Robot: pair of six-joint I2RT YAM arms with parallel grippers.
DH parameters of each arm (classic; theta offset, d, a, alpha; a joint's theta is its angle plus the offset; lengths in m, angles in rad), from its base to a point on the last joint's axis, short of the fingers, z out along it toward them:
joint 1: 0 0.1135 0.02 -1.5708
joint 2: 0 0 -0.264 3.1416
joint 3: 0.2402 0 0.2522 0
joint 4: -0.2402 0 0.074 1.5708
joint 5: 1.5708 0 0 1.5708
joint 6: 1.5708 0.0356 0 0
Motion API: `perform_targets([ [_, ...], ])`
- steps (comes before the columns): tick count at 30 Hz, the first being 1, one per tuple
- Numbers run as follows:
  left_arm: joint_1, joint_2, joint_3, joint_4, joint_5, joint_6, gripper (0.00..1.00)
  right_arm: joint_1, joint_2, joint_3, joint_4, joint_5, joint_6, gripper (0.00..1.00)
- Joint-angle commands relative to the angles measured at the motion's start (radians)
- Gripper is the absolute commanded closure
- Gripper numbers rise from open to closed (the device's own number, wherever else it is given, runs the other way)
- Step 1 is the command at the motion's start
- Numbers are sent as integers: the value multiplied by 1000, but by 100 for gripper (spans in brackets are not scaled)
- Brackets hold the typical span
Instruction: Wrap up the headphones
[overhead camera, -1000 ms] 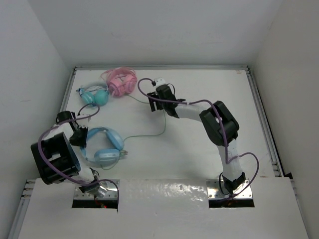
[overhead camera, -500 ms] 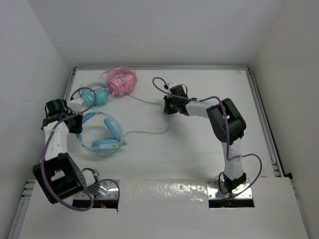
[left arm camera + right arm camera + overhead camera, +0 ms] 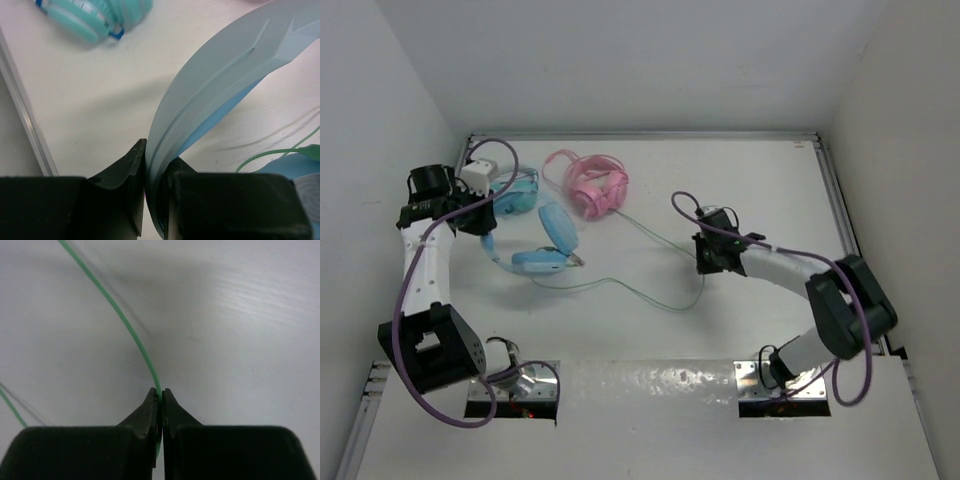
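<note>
**Headphones clamped by the headband, cable pinched**

From above, the light-blue headphones are held up by the headband over the left part of the white counter, with both oval earcups pointing toward the middle. The left gripper is closing on the outer end of their headband, just in front of the teal headphones. The pink headphones are sitting a little farther right, near the back. The thin green cable is trailing from the lower earcup across the counter and curving up into the right gripper, which is reaching in low, well apart from the earcups.

At the left wrist, both fingers are pressing against the pale-blue headband – one on each face, with no gap showing. The band is arching up and to the right, and the teal pair is showing blurred at the top edge.

At the right wrist, the fingertips are meeting tightly on the green cable – the strand is running up and left from between them over the bare counter.
</note>
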Motion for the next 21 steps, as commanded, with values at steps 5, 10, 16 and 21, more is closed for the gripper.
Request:
perform_targets([
  [5, -135, 12, 70, 51, 72, -93, 100, -12, -230, -83, -73, 137, -20, 99],
  [10, -152, -2, 61, 41, 57, -74, 100, -6, -1, 161, -139, -88, -134, 1],
  [16, -124, -11, 93, 16, -76, -79, 100, 22, -154, 131, 200, -117, -278, 6],
  [21, 45, -25, 56, 71, -41, -123, 100, 65, 31, 429, 178, -304, -454, 59],
])
